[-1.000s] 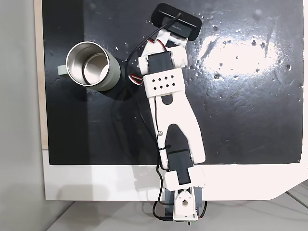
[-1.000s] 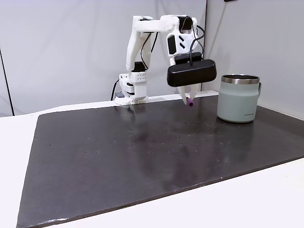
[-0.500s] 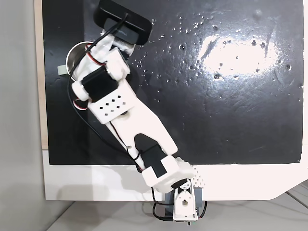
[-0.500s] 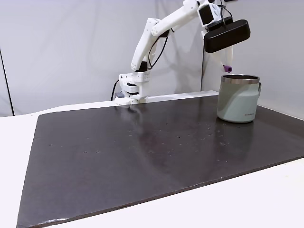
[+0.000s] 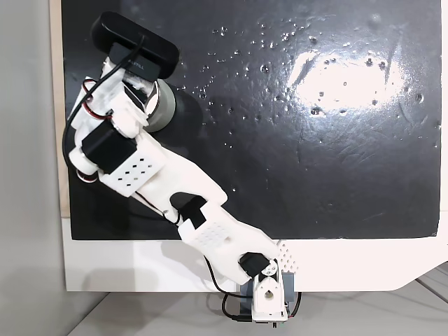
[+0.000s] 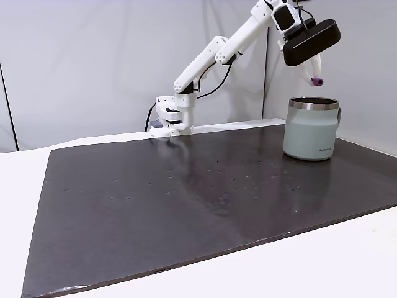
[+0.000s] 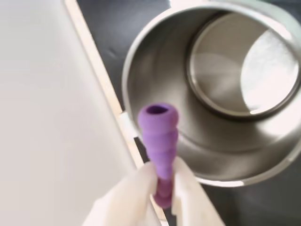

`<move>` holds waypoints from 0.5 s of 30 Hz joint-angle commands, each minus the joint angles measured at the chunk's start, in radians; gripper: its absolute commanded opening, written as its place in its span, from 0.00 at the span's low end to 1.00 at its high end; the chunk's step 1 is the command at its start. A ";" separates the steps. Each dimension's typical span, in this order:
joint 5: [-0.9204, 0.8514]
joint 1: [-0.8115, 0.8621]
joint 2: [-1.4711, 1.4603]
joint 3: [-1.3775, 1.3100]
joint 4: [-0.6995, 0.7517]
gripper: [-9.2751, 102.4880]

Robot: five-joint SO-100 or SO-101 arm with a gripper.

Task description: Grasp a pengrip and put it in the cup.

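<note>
In the wrist view the two white fingers (image 7: 134,193) were pinched tight on the lower end of the pengrip (image 7: 159,136), the purple ribbed tube standing out past their tips with its hollow end toward the open mouth of the cup (image 7: 244,136). Beyond the tube lay the cup's shiny steel inside, and the tube's free end sat over the near part of the rim. From a fixed view at the side, the gripper (image 6: 316,77) hung in the air above the cup (image 6: 311,129), with the pengrip (image 6: 317,81) clear of the rim and not yet inside. The cup stood upright on the dark mat (image 6: 186,198), and the white arm (image 6: 214,59) reached up and across from its base (image 6: 173,118).
</note>
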 commanded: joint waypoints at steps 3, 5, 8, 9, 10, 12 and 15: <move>0.006 -0.006 0.012 -0.052 0.014 0.08; 0.006 -0.006 0.012 -0.052 0.014 0.08; -0.003 -0.005 0.012 -0.051 0.018 0.14; -0.005 -0.005 0.014 -0.051 0.020 0.19; -0.006 -0.003 0.017 -0.049 0.020 0.24; -0.006 0.002 0.025 -0.048 0.020 0.30; -0.006 0.006 0.029 -0.048 0.020 0.34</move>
